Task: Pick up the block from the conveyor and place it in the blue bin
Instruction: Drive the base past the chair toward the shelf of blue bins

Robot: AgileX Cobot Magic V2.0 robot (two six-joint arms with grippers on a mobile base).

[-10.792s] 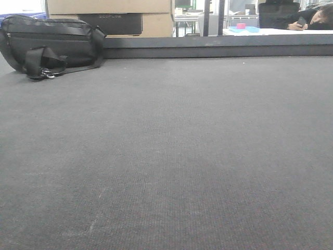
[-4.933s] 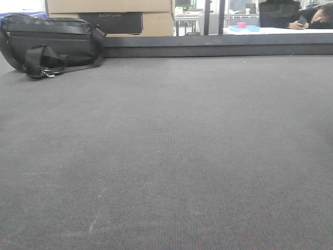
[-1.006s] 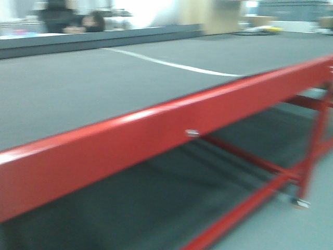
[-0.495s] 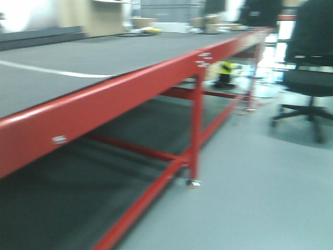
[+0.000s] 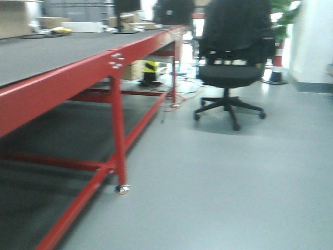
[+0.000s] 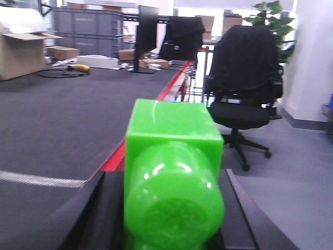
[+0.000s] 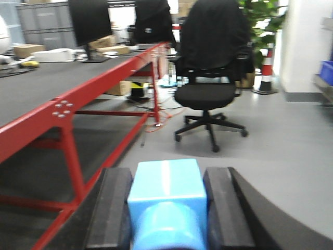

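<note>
Front-facing: conveyor (image 5: 31, 60) edge, perhaps open floor (image 5: 218, 182)

The green block (image 6: 174, 172) looks glossy smooth plastic; the conveyor (image 6: 52, 114) matt woven cloth.

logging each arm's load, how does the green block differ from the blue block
The green block is bright green, in the left gripper; the blue block is light blue, in the right gripper. The green block's knob shows glossy highlights; the blue block's does too. Both are cubes with a rounded knob facing the camera, held between dark pads.
</note>
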